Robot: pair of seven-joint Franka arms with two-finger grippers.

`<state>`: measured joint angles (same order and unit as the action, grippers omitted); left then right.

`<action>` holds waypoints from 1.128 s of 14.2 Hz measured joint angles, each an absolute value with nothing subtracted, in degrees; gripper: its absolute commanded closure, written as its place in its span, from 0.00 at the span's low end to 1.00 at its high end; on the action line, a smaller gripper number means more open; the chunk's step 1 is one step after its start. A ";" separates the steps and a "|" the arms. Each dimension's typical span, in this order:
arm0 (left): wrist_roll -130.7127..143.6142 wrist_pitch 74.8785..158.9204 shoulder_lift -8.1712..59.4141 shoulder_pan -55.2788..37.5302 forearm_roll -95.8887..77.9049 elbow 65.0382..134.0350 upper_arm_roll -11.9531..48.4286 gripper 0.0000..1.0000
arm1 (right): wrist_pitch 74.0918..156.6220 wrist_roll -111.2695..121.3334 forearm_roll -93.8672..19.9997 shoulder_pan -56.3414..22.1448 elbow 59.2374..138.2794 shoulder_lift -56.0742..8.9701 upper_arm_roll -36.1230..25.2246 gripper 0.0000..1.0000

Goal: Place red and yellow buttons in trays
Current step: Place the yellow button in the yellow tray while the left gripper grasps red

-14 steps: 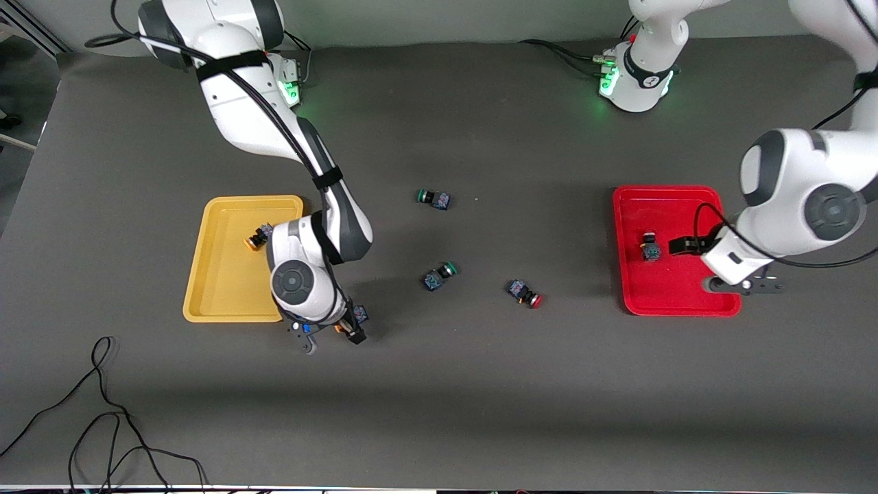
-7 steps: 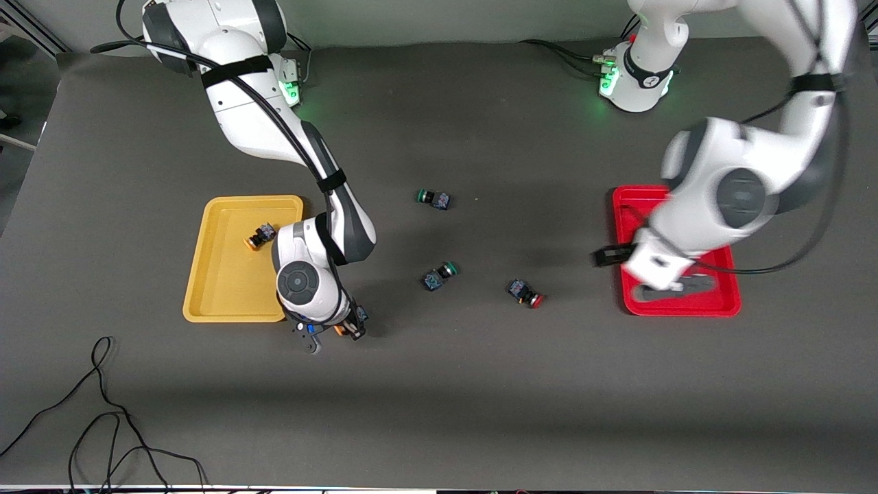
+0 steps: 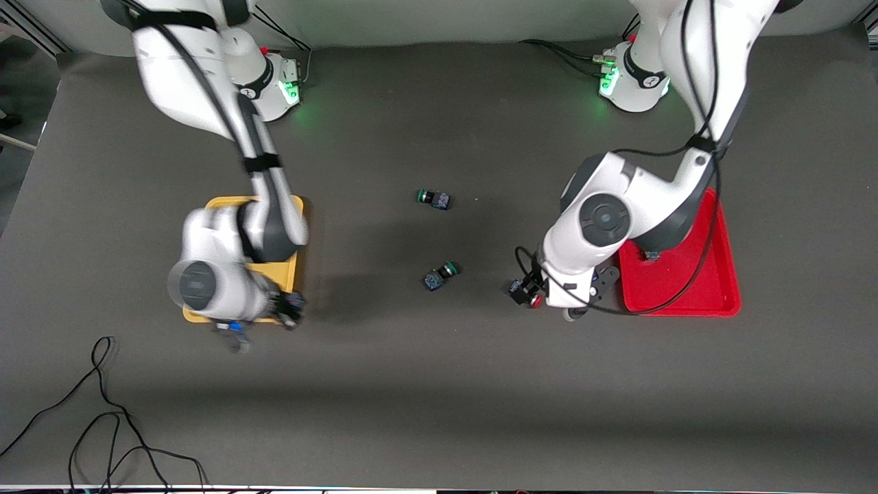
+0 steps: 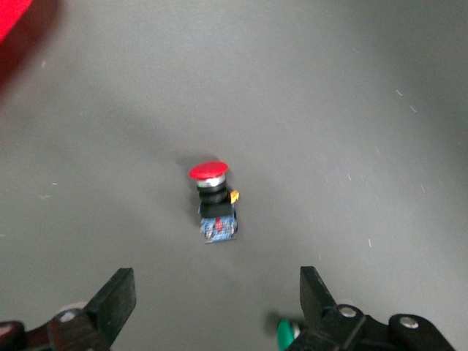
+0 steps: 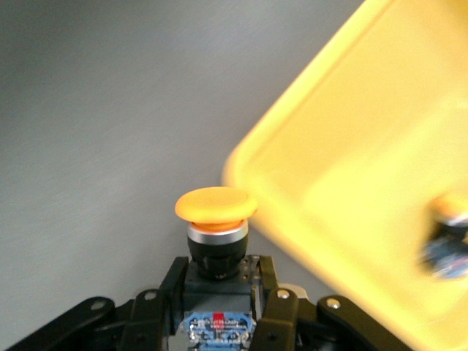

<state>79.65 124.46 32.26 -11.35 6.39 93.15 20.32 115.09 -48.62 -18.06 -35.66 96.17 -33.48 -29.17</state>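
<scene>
Four task buttons show, two yellow-capped and two red-capped, plus two green-capped ones and two trays.

Nearest the front camera, the right gripper (image 3: pixel 285 310) hangs over the yellow tray's (image 3: pixel 291 271) near corner toward the desk's (image 3: pixel 439 398) middle, its arm bent down from its base. Its fingers are closed on the dark body of a yellow-capped button (image 5: pixel 216 205), cap pointing away from the gripper. The right wrist view makes this grasp plain; there the second yellow-capped button (image 5: pixel 447 238) lies blurred inside the tray, a thing the front view hides under the arm.

Toward the left arm's end, the left gripper (image 3: pixel 531 291) hovers over the loose red-capped button (image 3: pixel 528 295), which lies on the desk just beside the red tray (image 3: pixel 720 274). The left wrist view shows its fingers spread wide, holding nothing, with that button (image 4: pixel 213 201) on its side between them.

One green-capped button (image 3: pixel 439 276) lies mid-desk; the other (image 3: pixel 433 199) lies farther from the camera.

In the red tray, the second red-capped button (image 3: pixel 651 256) peeks out from under the left arm.
</scene>
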 measured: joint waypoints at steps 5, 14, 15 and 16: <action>84.84 130.12 40.91 -13.19 11.90 92.98 19.85 0.07 | 123.48 -36.10 -18.07 -34.54 109.89 -30.39 -32.17 0.83; 84.93 131.25 44.20 -14.19 13.10 92.17 19.30 0.82 | 121.39 -31.12 -18.21 -31.87 109.01 -27.68 -33.54 0.00; 84.93 131.24 44.19 -14.20 13.13 91.72 19.29 0.83 | 118.68 -31.12 -18.21 -31.70 107.62 -25.71 -33.79 0.00; 84.93 130.80 44.08 -14.21 13.16 90.70 19.27 0.85 | 115.93 -31.09 -18.21 -31.34 106.12 -23.27 -34.04 0.00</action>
<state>84.93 130.80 44.08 -14.21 13.16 90.70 19.27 115.93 -31.09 -18.21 -31.34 106.12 -23.27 -34.04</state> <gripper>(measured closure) 0.590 0.000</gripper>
